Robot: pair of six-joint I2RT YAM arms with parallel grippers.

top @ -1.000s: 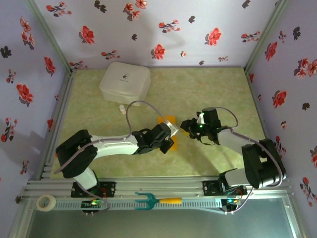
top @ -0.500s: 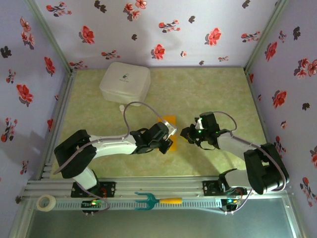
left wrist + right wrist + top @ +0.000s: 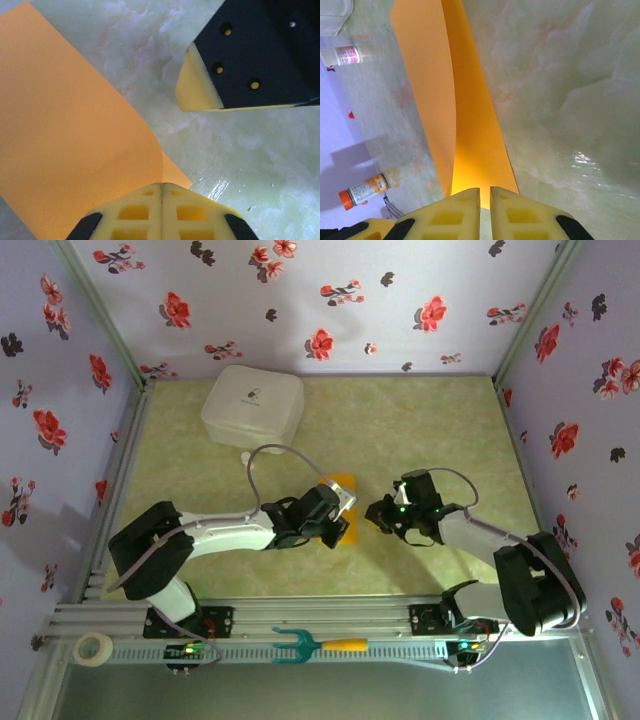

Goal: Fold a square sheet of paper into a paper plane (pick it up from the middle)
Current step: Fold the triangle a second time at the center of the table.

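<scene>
While the orange-yellow folded paper plane (image 3: 341, 484) lies on the pale green surface (image 3: 420, 420) between the two arms, the left fingers (image 3: 145, 212) are squeezed tight together, touching its edge, and the right fingers (image 3: 462, 210) sit off to its right, almost together.

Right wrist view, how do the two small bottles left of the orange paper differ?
The pink-labelled bottle carries pink print on white; the orange-capped bottle has an orange cap and band. The pink-labelled bottle sits high in the picture, cut by the left edge; the orange-capped bottle sits low, near the right end effector, wholly in frame. Both are small and clear of the orange paper.
</scene>
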